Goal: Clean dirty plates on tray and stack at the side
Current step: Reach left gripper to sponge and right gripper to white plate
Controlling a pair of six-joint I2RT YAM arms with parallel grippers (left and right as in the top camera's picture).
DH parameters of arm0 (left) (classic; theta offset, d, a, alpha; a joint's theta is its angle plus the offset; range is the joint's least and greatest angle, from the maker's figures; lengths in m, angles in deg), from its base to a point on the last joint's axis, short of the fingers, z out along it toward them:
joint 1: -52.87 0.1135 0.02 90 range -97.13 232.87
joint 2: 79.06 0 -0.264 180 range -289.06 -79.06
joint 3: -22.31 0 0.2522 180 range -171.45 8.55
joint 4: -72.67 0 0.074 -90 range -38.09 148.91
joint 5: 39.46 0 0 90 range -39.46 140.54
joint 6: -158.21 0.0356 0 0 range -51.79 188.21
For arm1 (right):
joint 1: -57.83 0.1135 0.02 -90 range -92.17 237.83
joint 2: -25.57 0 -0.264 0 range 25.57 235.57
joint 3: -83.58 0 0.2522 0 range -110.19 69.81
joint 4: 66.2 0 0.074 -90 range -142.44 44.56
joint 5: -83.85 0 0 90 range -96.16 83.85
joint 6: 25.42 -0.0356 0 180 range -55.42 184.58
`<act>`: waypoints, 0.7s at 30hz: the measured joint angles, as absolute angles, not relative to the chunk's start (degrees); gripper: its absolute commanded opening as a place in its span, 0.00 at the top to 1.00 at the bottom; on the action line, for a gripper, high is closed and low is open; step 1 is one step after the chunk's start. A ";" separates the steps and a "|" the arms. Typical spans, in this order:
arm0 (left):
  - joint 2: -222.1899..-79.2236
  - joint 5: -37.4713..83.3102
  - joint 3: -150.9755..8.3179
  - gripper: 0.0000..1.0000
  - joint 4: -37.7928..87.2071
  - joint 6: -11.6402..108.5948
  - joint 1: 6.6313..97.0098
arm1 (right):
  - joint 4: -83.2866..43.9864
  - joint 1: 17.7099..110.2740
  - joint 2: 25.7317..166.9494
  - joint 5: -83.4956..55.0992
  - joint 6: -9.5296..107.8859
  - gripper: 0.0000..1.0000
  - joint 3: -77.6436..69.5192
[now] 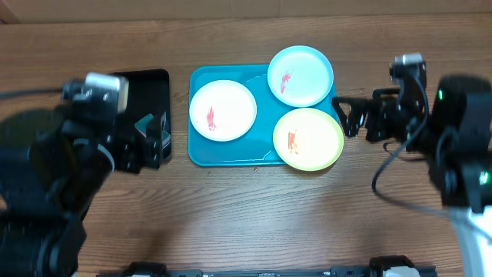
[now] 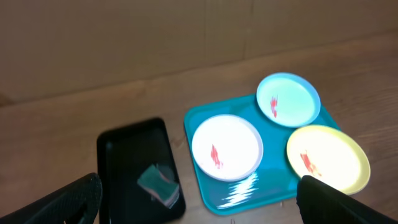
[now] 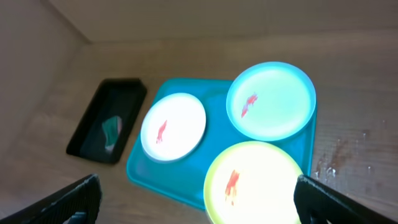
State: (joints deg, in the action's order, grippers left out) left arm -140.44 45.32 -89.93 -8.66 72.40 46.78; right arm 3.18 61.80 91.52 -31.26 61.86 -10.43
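Note:
The turquoise tray (image 1: 231, 151) lies mid-table. On it are a white plate (image 1: 223, 110), a pale blue plate (image 1: 300, 75) and a yellow-green plate (image 1: 308, 138), each with a red smear. The blue and yellow-green plates overhang the tray's right rim. My left gripper (image 1: 156, 142) is open and empty over the black tray, left of the turquoise tray. My right gripper (image 1: 347, 115) is open and empty, just right of the plates. The left wrist view shows the white plate (image 2: 227, 147), and the right wrist view shows the yellow-green plate (image 3: 252, 180) between the open fingers (image 3: 199, 208).
A black tray (image 1: 150, 83) lies left of the turquoise tray and holds a green sponge (image 1: 147, 124), which also shows in the left wrist view (image 2: 158, 183). Wet marks show on the wood right of the tray (image 3: 333, 163).

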 measured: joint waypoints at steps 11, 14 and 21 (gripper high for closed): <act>-162.65 57.96 -108.05 0.00 -26.62 72.49 31.96 | 22.65 66.23 111.96 -31.52 65.24 0.00 -35.35; -167.42 58.00 -108.62 0.00 -30.25 72.62 30.30 | 23.38 66.23 113.20 -31.87 64.81 0.00 -35.42; -174.54 51.71 -108.88 0.00 -30.71 72.66 30.02 | 21.63 66.23 114.03 -32.96 61.99 0.01 -35.42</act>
